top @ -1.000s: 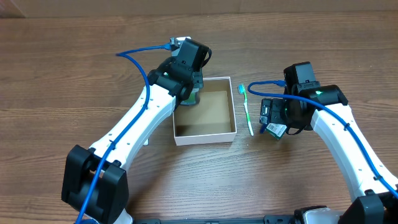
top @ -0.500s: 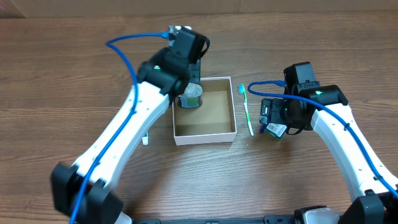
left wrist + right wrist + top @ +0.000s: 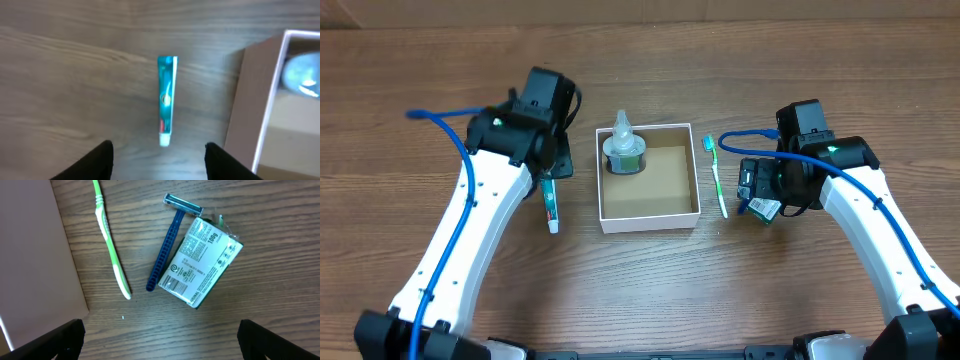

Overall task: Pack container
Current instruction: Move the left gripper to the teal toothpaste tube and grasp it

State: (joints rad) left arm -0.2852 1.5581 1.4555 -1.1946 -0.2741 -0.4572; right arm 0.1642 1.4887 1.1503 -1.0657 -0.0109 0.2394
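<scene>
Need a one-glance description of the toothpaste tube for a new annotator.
Find the white-walled cardboard box in the middle of the table. To its left, ahead of the open left pincer, lies a slim teal tube with a white cap, lengthwise along the box wall. It is the only item on that side; the green toothbrush lies right of the box.

The container (image 3: 650, 221) sits mid-table (image 3: 640, 300), with a bottle (image 3: 624, 152) standing upright inside it, in the far-left corner. To its left, apart from the wall and roughly parallel to it, a toothpaste tube (image 3: 166, 100) lies flat, cap end toward the front. To its right a toothbrush (image 3: 111, 245) lies just beside the wall. Further right comes a razor (image 3: 165, 250), and against the right side of its handle, a packet (image 3: 200, 262).
</scene>
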